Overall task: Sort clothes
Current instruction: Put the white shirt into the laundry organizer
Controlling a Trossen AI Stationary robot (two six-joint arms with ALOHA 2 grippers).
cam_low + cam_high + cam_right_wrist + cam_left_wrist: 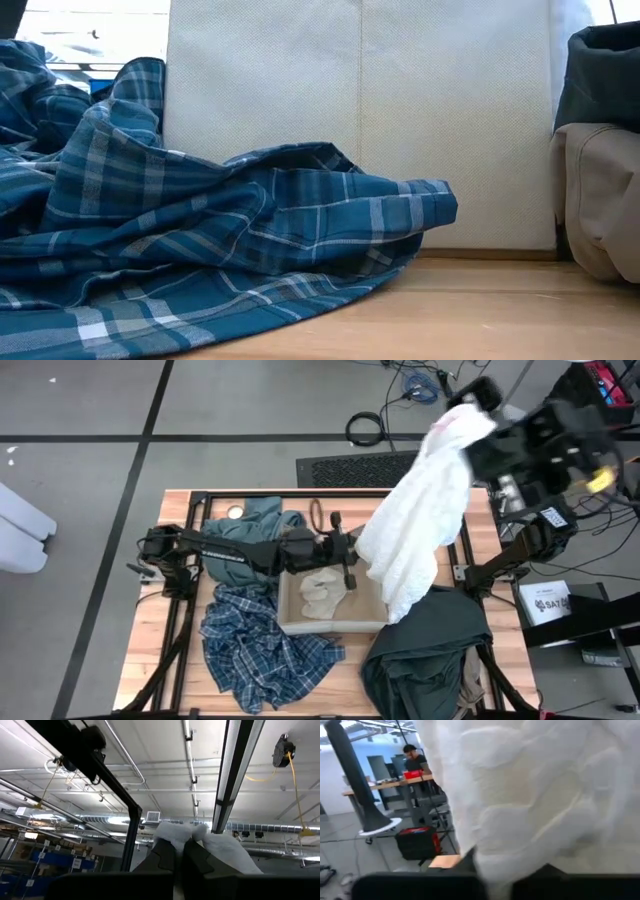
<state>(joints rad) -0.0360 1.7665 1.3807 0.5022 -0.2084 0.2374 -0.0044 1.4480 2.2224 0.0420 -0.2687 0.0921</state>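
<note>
A white garment (pixel 425 510) hangs in the air over the table's right half, with my right gripper (pixel 472 408) shut on its top, high up. My left gripper (pixel 356 558) reaches level from the table's left to the garment's lower left edge and is shut on it. The plaid garment (pixel 260 645) lies spread at the near left and the teal-green one (pixel 265 520) at the far left. The dark grey-green garment (pixel 430 650) lies at the near right, partly over the khaki one (pixel 472 682). My left gripper has the white garment's lower left edge (pixel 492 870) between its two fingers, coming level from the table's left. How many layers it has does not show. My right gripper pinches a bunched fold at the garment's top (pixel 180 834) between its fingertips (pixel 167 852), pointing slantwise upward. The garment hangs below it, clear of the table.
A beige fabric box (pixel 290 622) stands in the table's middle, just below the hanging garment's lower end, with a pale cloth (pixel 322 592) inside. In the low view its wall (pixel 360 120) rises behind the plaid garment (pixel 200 260). Bare wood shows at the near edge.
</note>
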